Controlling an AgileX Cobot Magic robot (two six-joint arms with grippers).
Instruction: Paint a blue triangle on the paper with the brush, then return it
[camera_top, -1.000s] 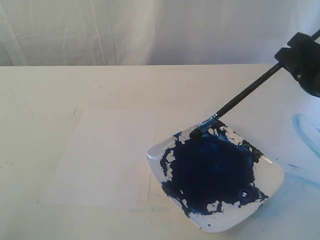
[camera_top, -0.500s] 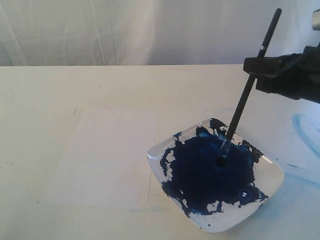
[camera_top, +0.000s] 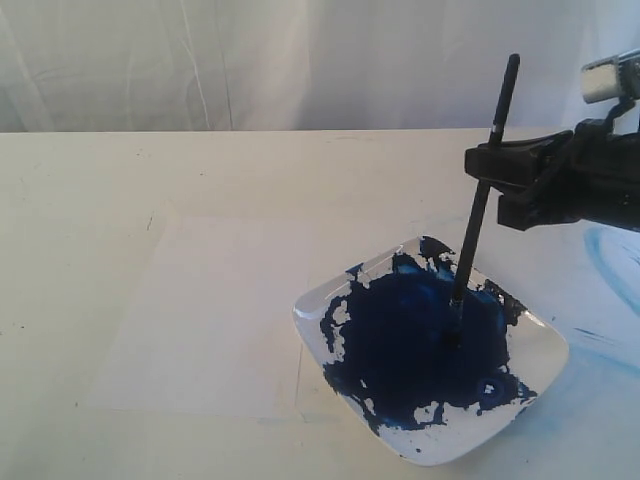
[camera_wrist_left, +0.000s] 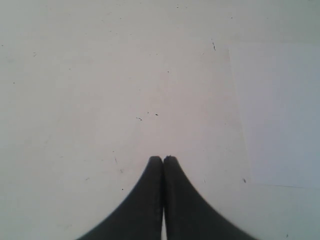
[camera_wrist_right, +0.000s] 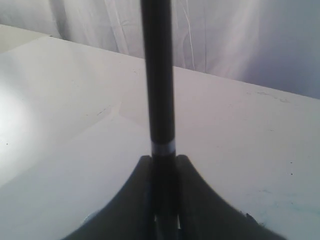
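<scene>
The brush stands nearly upright, its black handle clamped in my right gripper, which is shut on it. Its bristle tip is down in the dark-blue paint on the white square plate. In the right wrist view the brush handle runs up from between the shut fingers. The paper lies flat left of the plate and is blank; no blue triangle shows on it. In the left wrist view my left gripper is shut and empty over the bare table, with the paper's corner beside it.
A faint pale-blue curved smear marks the table right of the plate. A white curtain hangs behind the table's far edge. The plate's left tip meets the paper's right edge.
The brush swung from a low slant over the plate's far rim to nearly upright, and its tip went down into the paint. My right gripper moved left and a little lower.
</scene>
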